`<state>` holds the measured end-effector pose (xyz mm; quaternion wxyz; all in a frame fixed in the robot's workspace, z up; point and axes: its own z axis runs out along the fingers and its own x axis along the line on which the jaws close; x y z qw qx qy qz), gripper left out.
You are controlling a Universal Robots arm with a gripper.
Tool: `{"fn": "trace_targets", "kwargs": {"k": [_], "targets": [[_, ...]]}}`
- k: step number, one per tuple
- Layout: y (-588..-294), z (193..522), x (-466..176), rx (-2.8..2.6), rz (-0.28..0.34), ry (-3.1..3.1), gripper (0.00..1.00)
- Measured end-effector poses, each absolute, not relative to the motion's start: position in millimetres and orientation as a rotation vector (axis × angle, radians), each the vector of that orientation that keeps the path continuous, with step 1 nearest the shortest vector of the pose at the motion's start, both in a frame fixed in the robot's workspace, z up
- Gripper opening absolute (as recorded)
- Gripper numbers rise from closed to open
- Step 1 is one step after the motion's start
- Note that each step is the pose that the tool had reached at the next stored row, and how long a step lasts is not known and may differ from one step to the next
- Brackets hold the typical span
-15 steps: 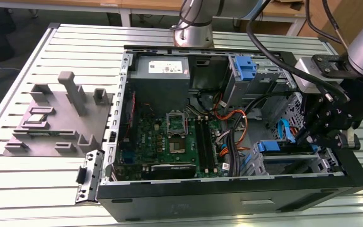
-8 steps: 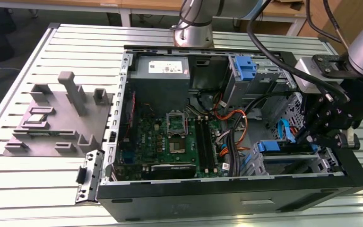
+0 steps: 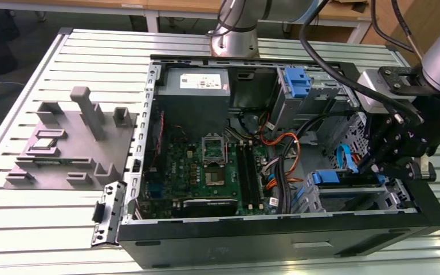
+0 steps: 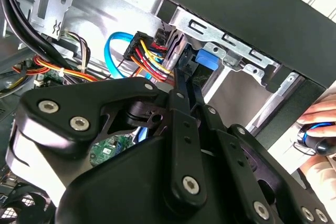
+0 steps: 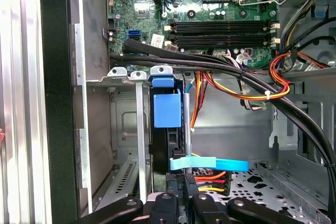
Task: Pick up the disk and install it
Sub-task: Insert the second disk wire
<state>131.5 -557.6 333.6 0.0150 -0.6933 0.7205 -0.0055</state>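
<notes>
The disk (image 3: pixel 346 178) stands on edge in the drive cage at the front corner of the open computer case, on the exterior view's right; its blue rail shows on top. In the first wrist view the disk (image 5: pixel 167 109) is a dark slab under a blue rail, slotted between the cage's metal walls. My gripper (image 3: pixel 382 167) hangs right over that cage. In both wrist views the two fingers lie together, shut, and the gripper (image 5: pixel 188 129) (image 4: pixel 179 64) reaches down beside the blue rail (image 4: pixel 208 59). Whether it touches the disk is hidden.
A blue flat cable (image 5: pixel 210 164) and red-yellow power wires (image 4: pixel 149 59) crowd the cage. The motherboard (image 3: pixel 212 166), a grey power-supply box (image 3: pixel 193 83) and a blue bracket (image 3: pixel 297 80) fill the case. A grey fixture (image 3: pixel 67 146) sits on the table. A person's hand (image 4: pixel 317 129) rests outside.
</notes>
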Motion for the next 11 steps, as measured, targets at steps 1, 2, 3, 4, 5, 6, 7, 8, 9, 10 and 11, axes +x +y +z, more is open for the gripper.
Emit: {"fn": "trace_targets", "kwargs": {"k": [1,2,3,4,5,6,7,8,9,10,11], "targets": [[-557.6,333.5,131.5,-2.156,-0.017,2.244,0.17],[-557.6,333.5,131.5,-2.15,-0.018,2.25,0.17],[-557.6,333.5,131.5,-2.145,-0.018,2.255,0.17],[-557.6,333.5,131.5,-2.142,-0.018,2.257,0.17],[-557.6,333.5,131.5,-2.142,-0.018,2.258,0.17],[-557.6,333.5,131.5,-2.141,-0.018,2.258,0.17],[-557.6,333.5,131.6,-2.141,-0.018,2.258,0.17],[-557.6,333.6,131.7,-2.141,-0.018,2.258,0.17],[-557.6,333.7,131.8,-2.141,-0.018,2.258,0.17],[-557.6,333.9,131.8,-2.141,-0.018,2.258,0.17],[-557.6,334.1,131.8,-2.141,-0.018,2.258,0.17]]}}
